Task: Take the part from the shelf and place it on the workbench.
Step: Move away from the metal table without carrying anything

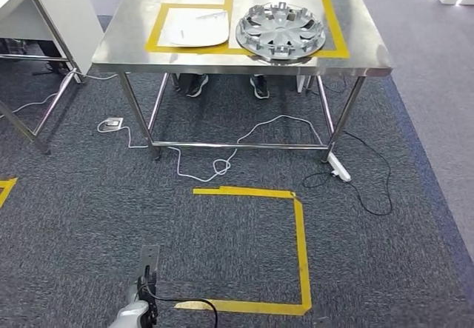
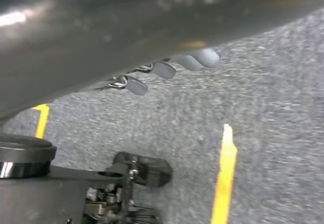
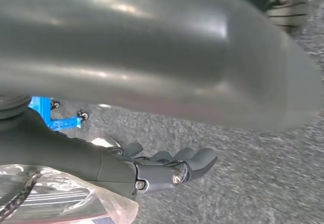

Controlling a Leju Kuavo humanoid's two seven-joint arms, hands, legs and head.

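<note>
Workbench is standing at twelve o'clock. A silver wheel cover is lying flat on it inside a yellow tape outline, and a white part is sitting just beside it at nine o'clock. A person's shoes are showing under the bench. The left hand is hanging over the carpet, fingers stretched and holding nothing. The right hand is reaching out beside clear plastic wrap; I can't tell if it's gripping it.

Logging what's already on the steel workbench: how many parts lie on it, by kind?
Silver hubcap: 1
White flat part: 1
Total: 2, each lying in a yellow-taped area of the workbench. A dark item at the far edge is cut off, so not counted.
</note>
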